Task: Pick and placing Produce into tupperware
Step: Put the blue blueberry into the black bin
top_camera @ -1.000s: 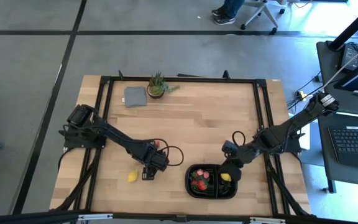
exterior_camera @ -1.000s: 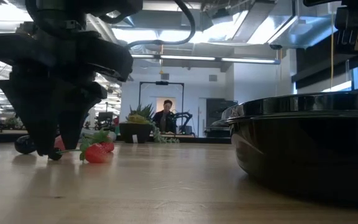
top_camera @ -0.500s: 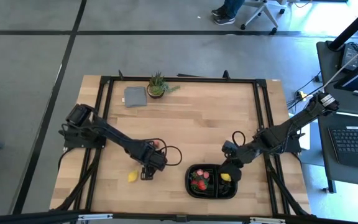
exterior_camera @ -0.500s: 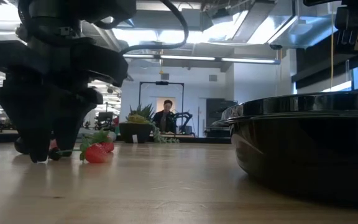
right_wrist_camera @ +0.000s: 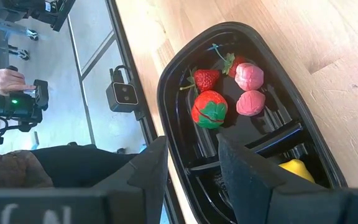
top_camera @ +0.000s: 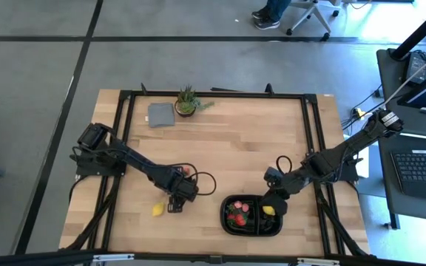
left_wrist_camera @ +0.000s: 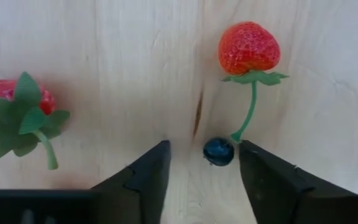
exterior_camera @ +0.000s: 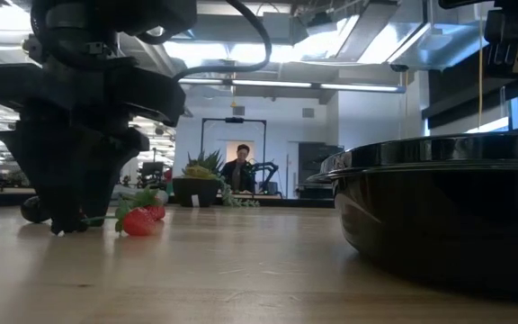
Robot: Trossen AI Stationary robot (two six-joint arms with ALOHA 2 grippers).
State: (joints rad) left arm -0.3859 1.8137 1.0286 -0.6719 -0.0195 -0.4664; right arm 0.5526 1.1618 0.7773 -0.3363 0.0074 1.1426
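Observation:
My left gripper hangs low over the table, left of the black tray, and is open. In the left wrist view its fingers stand on either side of a small dark round berry without touching it. Two red strawberries lie on the wood beyond it, and a yellow lemon lies beside the gripper. My right gripper is open above the tray's right end. The tray holds strawberries, pink bits and a lemon.
A green potted plant and a flat grey cloth sit near the table's far edge. Bare wood lies between them and the arms. A person stands far behind the table, and a hand shows beyond the near edge.
My left gripper has shifted a little toward the table's left and stays low over the berry; its fingers have closed a little. The fruit and the tray have not moved.

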